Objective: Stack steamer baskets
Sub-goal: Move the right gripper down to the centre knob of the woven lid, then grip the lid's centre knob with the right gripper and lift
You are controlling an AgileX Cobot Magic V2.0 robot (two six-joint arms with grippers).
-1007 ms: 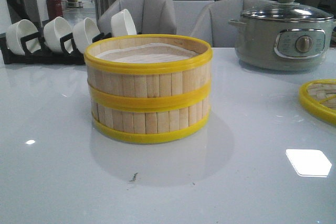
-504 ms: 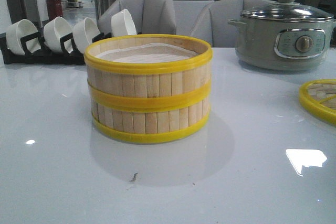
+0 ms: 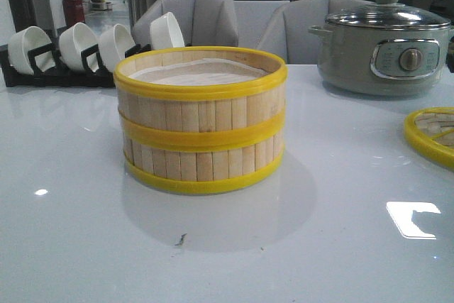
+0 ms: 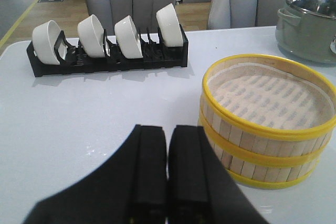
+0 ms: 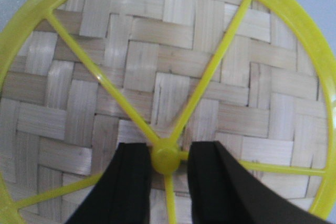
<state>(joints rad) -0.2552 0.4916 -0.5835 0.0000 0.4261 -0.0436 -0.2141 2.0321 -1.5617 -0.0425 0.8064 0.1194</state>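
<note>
The right end effector [image 5: 167, 182] hangs directly above the flat woven bamboo lid [image 5: 157, 77], its black fingers spread either side of the yellow knob [image 5: 167, 160], not visibly clamped. The left end effector [image 4: 168, 171] is pressed together, empty, held high and well away from the steamer baskets [image 3: 201, 118]. These stand stacked mid-tabletop [image 3: 71, 246]: pale vertical slats, smooth yellow rims, white liner.

Low front view, left wrist view sharing baskets [image 3: 201, 120], right wrist close overhead
</note>
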